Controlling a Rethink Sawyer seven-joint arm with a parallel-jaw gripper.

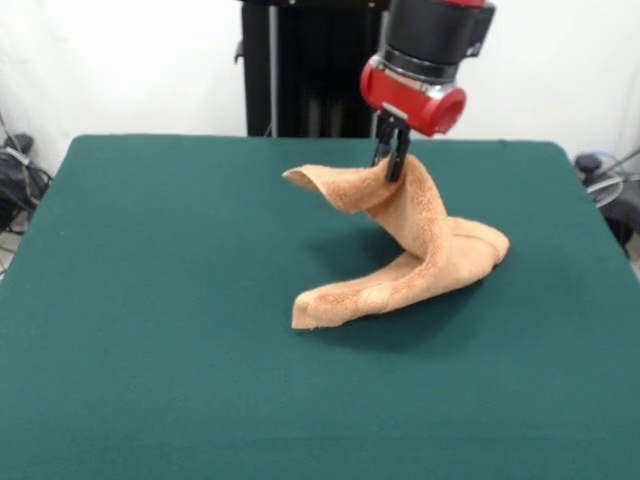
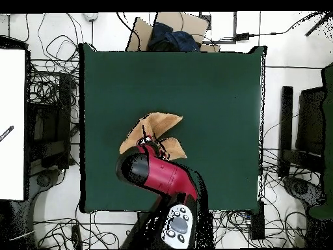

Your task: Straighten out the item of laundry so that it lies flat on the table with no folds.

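The arm (image 1: 430, 55) drops in from the top of the front view, right of centre, wrist pointing almost straight down. Its gripper (image 1: 392, 152) is pinched on a raised fold of the towel (image 1: 420, 250), lifting it off the table (image 1: 150, 300). From the pinch one flap juts left and the rest twists down to lie crumpled at mid-frame. In the overhead view the arm (image 2: 159, 179) reaches up from the bottom, covering part of the towel (image 2: 156, 127) near the table's (image 2: 214, 84) centre.

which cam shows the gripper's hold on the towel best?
Front view: the black gripper is shut on the raised fold of the orange-tan terry towel. Overhead, the gripper shows just past the red wrist, with towel flaps around it.
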